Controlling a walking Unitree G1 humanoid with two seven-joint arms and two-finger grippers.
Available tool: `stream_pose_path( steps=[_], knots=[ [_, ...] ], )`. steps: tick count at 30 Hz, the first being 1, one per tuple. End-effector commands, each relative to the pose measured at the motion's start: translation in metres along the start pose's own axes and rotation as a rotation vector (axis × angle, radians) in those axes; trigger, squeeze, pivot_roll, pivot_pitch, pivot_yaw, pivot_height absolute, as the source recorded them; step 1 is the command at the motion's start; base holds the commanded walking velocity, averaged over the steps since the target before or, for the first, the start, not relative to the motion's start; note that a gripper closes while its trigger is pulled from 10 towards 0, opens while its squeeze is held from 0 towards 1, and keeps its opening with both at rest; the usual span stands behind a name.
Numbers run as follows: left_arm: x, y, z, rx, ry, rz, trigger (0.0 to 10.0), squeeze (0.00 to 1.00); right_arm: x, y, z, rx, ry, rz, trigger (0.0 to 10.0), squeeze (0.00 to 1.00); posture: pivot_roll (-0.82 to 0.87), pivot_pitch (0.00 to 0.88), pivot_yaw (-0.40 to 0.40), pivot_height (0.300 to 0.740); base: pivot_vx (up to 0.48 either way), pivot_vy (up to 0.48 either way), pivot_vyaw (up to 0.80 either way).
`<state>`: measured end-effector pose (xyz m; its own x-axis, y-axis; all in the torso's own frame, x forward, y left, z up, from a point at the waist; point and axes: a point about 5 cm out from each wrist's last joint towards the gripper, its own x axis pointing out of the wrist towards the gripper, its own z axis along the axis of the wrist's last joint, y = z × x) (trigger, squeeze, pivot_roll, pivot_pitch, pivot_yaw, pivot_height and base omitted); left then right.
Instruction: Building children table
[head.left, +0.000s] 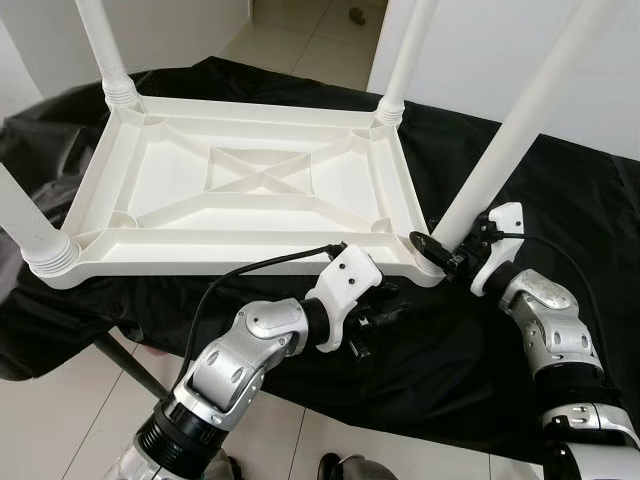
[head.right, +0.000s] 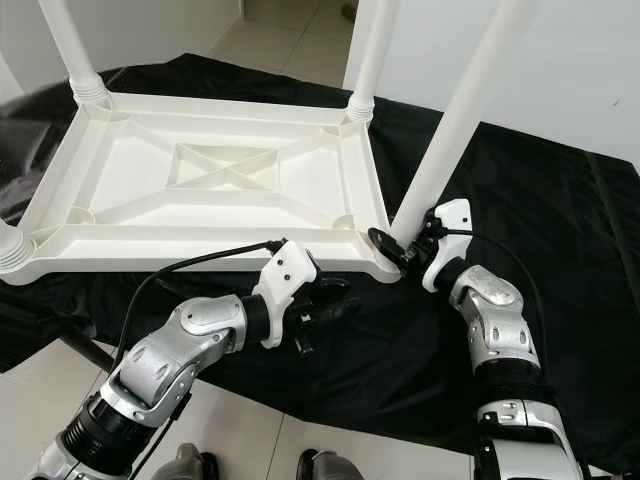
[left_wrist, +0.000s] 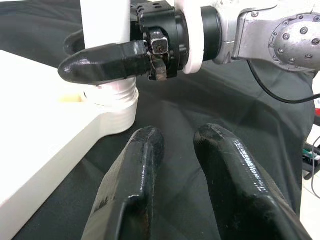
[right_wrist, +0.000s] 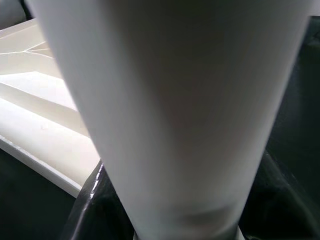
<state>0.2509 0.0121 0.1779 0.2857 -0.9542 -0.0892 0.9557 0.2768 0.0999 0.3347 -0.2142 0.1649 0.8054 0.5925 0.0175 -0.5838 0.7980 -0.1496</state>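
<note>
The white plastic tabletop (head.left: 250, 190) lies upside down on a black cloth (head.left: 560, 210), ribbed underside up, so that the corner sockets face upward to take the legs; three legs stand in the far and left corners. The right gripper (head.left: 440, 252) is closed around the base of the fourth leg (head.left: 520, 120), low where it meets the near right corner socket (left_wrist: 112, 102), probably to steady or twist the smooth, tapering tube into the ridged collar. How deeply it is seated I cannot tell, since the fingers hide the joint. The left gripper (head.left: 385, 310) hovers just beside that corner over the cloth, its glossy black fingers (left_wrist: 132, 185) apart and holding nothing, seemingly ready to brace the tabletop.
</note>
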Motion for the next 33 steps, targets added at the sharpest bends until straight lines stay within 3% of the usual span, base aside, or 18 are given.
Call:
stream_pose_path(
  steps=[1, 5, 6, 11, 13, 18, 22, 24, 33],
  knots=[
    [0.0, -0.003, -0.001, -0.009, 0.005, -0.017, 10.0, 0.0, -0.003, 0.002, -0.012, 0.023, 0.041, 0.014, 0.0, 0.0, 0.08, 0.143, -0.078, 0.74, 0.0, 0.0, 0.0],
    [0.001, -0.003, -0.001, -0.01, 0.004, -0.019, 10.0, 0.0, -0.005, -0.001, -0.013, 0.017, 0.043, -0.014, 0.0, 0.0, 0.07, 0.144, -0.077, 0.74, 0.0, 0.0, 0.0],
    [0.001, -0.004, -0.001, -0.011, 0.003, -0.02, 10.0, 0.0, -0.005, -0.003, -0.013, 0.024, 0.043, -0.035, 10.0, 0.0, 0.07, 0.145, -0.079, 0.74, 0.0, 0.0, 0.0],
    [0.002, -0.004, -0.001, -0.013, 0.0, -0.023, 10.0, 0.0, -0.006, -0.007, -0.012, 0.027, 0.063, -0.128, 10.0, 0.0, 0.06, 0.148, -0.082, 0.74, 0.0, 0.0, 0.0],
    [0.003, -0.005, -0.001, -0.016, -0.002, -0.022, 10.0, 0.0, -0.005, -0.007, -0.011, 0.049, 0.056, -0.227, 10.0, 0.0, 0.06, 0.153, -0.085, 0.74, 0.0, 0.0, 0.0],
    [0.003, -0.005, -0.001, -0.02, -0.004, -0.022, 10.0, 0.0, -0.004, -0.005, -0.01, 0.064, 0.046, -0.293, 10.0, 0.0, 0.05, 0.158, -0.084, 0.74, 0.0, 0.0, 0.0],
    [0.003, -0.008, -0.003, -0.031, -0.002, -0.029, 10.0, 0.0, 0.003, 0.003, -0.003, 0.098, -0.003, -0.486, 10.0, 0.0, 0.05, 0.164, -0.081, 0.74, 0.0, 0.0, 0.0],
    [0.003, -0.008, -0.003, -0.031, -0.002, -0.029, 10.0, 0.0, 0.003, 0.003, -0.003, 0.098, -0.003, -0.486, 10.0, 0.0, 0.05, 0.164, -0.081, 0.74, 0.0, 0.0, 0.0],
    [0.003, -0.01, -0.004, -0.035, 0.003, -0.038, 10.0, 0.0, 0.002, 0.022, 0.002, 0.12, -0.042, -0.801, 10.0, 0.0, 0.05, 0.171, -0.08, 0.74, 0.0, 0.0, 0.0]
  ],
)
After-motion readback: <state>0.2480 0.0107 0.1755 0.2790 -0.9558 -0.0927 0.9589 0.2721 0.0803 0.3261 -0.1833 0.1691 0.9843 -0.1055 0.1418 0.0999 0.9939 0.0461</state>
